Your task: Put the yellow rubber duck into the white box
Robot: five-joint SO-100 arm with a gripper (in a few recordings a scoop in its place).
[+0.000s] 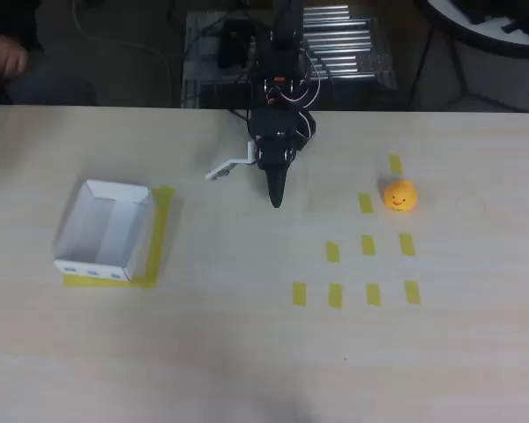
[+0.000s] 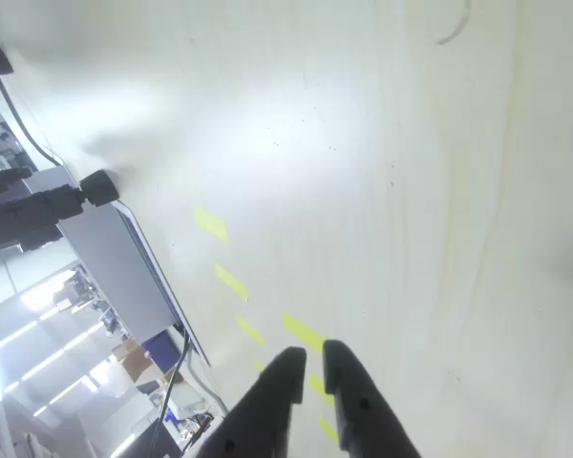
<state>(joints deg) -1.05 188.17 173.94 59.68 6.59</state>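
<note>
With the gripper (image 1: 276, 201) pinched nearly closed and empty, the duck (image 1: 400, 195) lies well right of it overhead, the box (image 1: 103, 264) far left.

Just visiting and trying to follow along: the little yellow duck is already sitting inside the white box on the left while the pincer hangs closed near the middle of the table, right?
Not quite. In the overhead view the yellow duck sits on the bare table at the right, among the yellow tape strips; the white box on the left holds nothing. The pincer does hang closed near the middle.
</note>
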